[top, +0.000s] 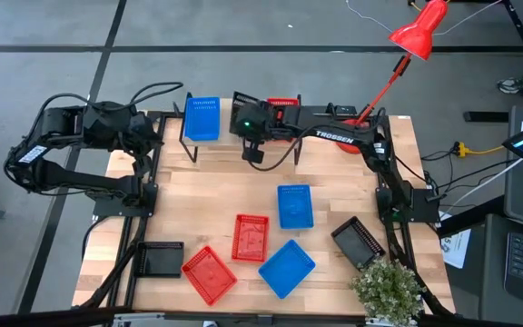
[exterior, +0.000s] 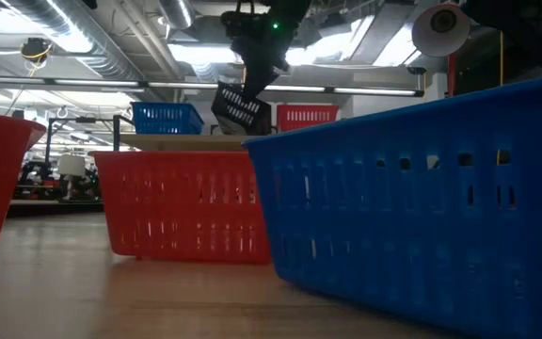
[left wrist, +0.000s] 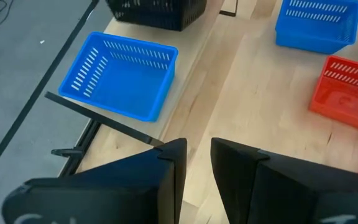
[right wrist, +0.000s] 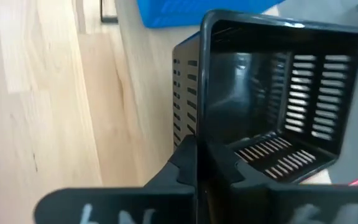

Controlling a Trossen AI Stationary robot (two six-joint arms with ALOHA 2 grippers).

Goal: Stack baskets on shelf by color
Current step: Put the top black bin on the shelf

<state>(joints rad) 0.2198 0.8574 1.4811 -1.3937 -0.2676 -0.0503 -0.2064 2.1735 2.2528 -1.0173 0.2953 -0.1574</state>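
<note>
We see the right gripper (right wrist: 205,163) pinching the wall of a black basket (right wrist: 278,93), holding it tilted in the air above the shelf (exterior: 182,141), between the blue basket (top: 202,118) and the red basket (top: 283,105) already standing there. The left gripper (left wrist: 197,162) waits near the shelf's blue-basket end, fingers slightly apart and empty.

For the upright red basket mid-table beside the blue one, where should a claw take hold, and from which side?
Probably one long wall of the red basket, from straight above: it sits upright with its mouth open, so one finger can go inside and one outside. The wall facing away from the blue basket looks best, with bare table beside it.
</note>
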